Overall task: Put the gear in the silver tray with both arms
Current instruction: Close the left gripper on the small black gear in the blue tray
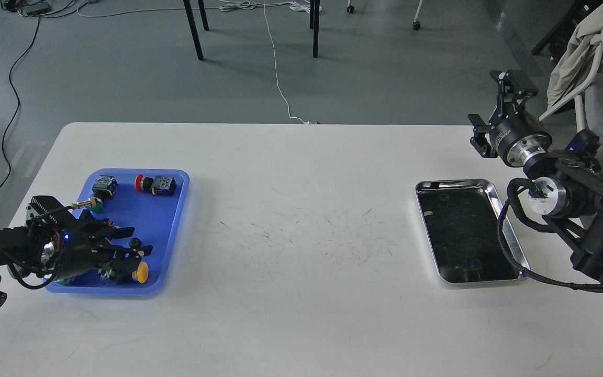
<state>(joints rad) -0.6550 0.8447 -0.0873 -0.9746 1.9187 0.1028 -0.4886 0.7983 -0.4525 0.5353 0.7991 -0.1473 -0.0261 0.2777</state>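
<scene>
Jaws of the left gripper gape over the blue tray.

Shiny silver tray flat at table's right, empty.

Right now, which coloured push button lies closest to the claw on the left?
The yellow button, just under the left gripper fingers; the red button and green button lie farther back.

Table: plastic tray on the left side, silver tray on the right, well apart. Push-buttons lie in the plastic tray, at its back and front. Left gripper sits over that tray's front half. Right gripper is behind the silver tray, past the table's far right corner.
</scene>
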